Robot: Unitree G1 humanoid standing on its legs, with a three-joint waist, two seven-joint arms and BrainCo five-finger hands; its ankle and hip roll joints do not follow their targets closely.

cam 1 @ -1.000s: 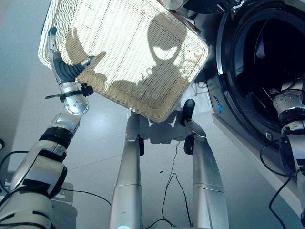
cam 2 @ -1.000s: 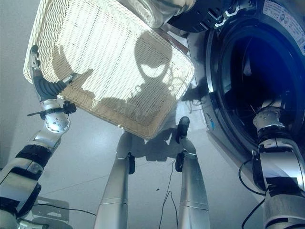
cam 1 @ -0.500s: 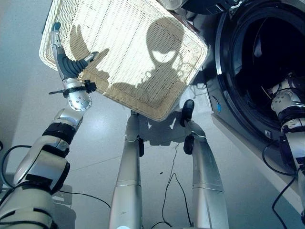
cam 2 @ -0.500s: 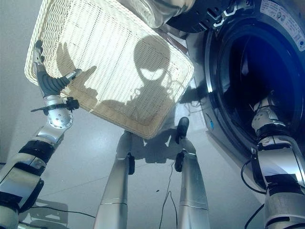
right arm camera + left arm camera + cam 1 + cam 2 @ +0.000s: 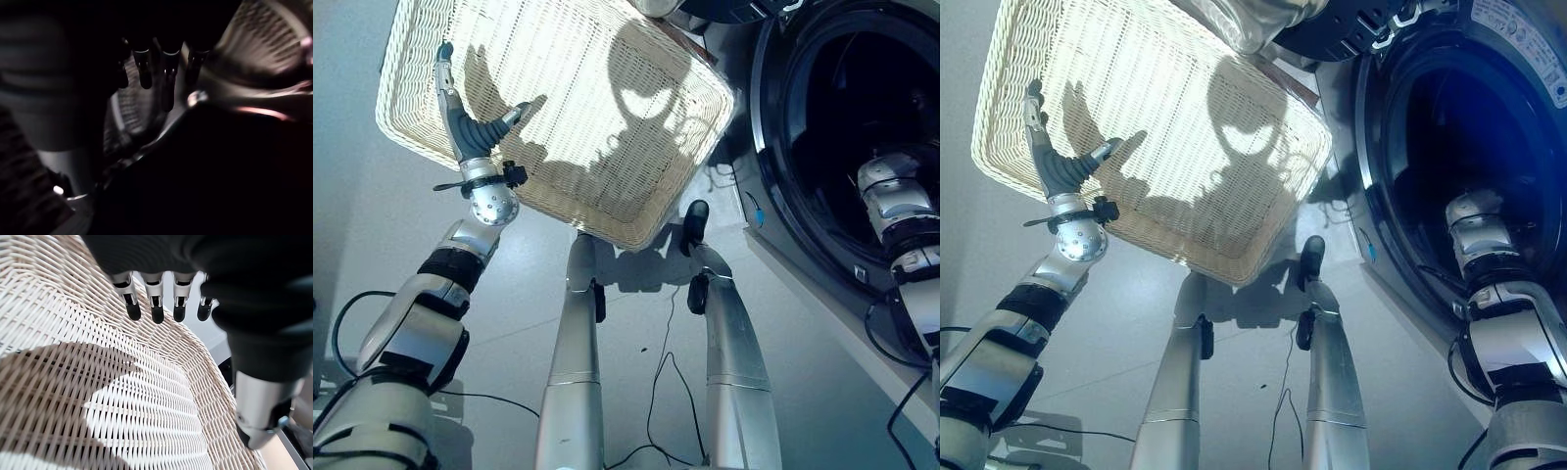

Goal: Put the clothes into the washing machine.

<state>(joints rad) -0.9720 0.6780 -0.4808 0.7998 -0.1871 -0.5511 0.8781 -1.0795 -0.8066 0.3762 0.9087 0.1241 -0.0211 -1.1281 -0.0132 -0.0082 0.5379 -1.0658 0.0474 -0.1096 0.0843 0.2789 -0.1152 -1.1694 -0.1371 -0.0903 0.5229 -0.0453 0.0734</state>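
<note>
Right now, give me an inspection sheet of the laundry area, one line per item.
Surface: pale grey floor.
Job's things: wicker basket holds no clothes; washing machine with its drum open, contents too dark to tell.
Clutter: nothing seen.
Hands: left hand open, over the basket's near rim; right hand reached into the drum, fingers straight, holding nothing.
Cables: nothing seen beyond the robot's own.
Surroundings: nothing seen.

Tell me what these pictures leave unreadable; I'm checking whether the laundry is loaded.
- Washing machine drum: dark in both eye views, contents unreadable.
- Right hand: right wrist view is murky; whether it holds anything is unclear.
- Wicker basket: far end cut off by the top edge; left hand hovers open.
</note>
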